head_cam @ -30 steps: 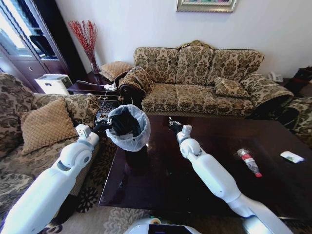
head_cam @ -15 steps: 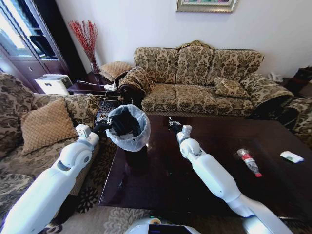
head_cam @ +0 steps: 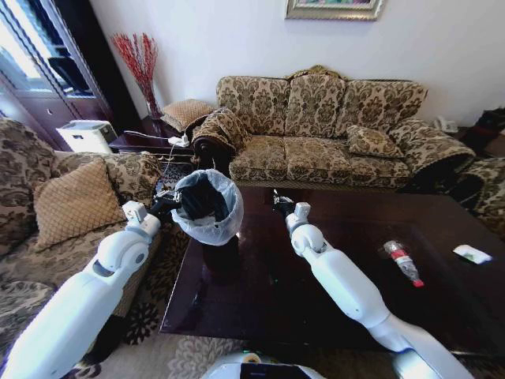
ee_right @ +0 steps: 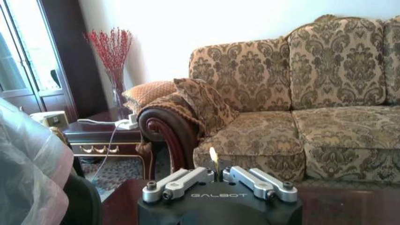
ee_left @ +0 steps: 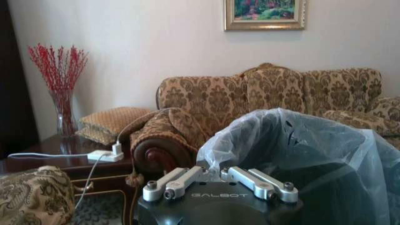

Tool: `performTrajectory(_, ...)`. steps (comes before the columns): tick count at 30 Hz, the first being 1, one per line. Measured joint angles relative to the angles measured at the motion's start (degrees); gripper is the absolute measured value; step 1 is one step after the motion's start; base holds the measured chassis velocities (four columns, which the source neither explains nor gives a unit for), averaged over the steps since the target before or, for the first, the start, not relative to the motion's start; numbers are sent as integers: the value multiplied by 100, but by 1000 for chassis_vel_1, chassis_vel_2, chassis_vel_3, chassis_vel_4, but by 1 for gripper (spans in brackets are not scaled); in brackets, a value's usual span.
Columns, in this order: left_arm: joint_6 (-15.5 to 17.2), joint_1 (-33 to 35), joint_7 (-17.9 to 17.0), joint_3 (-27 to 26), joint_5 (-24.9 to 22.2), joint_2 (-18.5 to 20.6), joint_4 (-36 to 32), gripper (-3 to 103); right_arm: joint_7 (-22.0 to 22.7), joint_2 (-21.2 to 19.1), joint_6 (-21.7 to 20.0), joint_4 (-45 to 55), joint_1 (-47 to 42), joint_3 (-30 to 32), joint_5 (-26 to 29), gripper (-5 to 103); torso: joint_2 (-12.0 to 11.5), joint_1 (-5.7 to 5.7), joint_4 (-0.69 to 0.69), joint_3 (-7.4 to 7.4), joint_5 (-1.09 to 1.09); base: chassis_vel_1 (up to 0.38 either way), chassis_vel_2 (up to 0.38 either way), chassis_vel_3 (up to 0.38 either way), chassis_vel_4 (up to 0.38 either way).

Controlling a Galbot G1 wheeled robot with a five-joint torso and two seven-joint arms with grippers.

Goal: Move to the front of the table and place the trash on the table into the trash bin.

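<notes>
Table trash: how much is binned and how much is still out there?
The robot is at the table. The left pincer is at the bin's bag rim; the right pincer hovers over the table, closed on a thin scrap. The bottle and a wrapper still lie far right. Bin contents can't be seen.

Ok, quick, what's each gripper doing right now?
Left gripper: shut on the trash bin, pinching its bag-lined rim.
Right gripper: shut, holding a thin scrap, raised above the table.
</notes>
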Motion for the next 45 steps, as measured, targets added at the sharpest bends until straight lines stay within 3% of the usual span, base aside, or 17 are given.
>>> performTrajectory(16,-12,22,1,-18,21,-23,-3,4,0,0,6,1,-5,8,-1,0,0,0,-1,0,2,0,0,0,0)
performTrajectory(19,-135,341,33,-247,275,-334,-181,4,-1,-7,5,23,-46,48,-9,0,0,1,-3,0,2,0,0,0,0)
performTrajectory(21,-369,884,178,-581,655,-849,-459,4,-1,-89,-44,280,-342,345,-94,0,0,1,3,0,-4,0,0,0,0)
performTrajectory(23,-417,965,231,-640,719,-893,-488,4,-2,-139,-79,424,-506,516,-140,0,0,0,3,-1,0,0,0,0,0)
performTrajectory(27,-486,1023,312,-683,771,-890,-540,4,-1,-363,-243,1088,-1259,1279,-359,0,1,-2,-2,-2,0,0,0,0,0)
performTrajectory(35,-486,1037,315,-664,774,-826,-560,4,-1,-649,-447,1942,-2237,2262,-643,0,0,0,-1,-1,2,0,0,0,0)
performTrajectory(38,-486,998,325,-626,746,-772,-554,4,-1,-850,-595,2542,-2919,2948,-843,0,1,-1,0,-1,0,0,0,0,0)
performTrajectory(45,-467,942,332,-565,745,-762,-497,4,0,-1024,-719,3056,-3509,3544,-1017,0,1,-1,-2,-1,0,0,0,0,0)
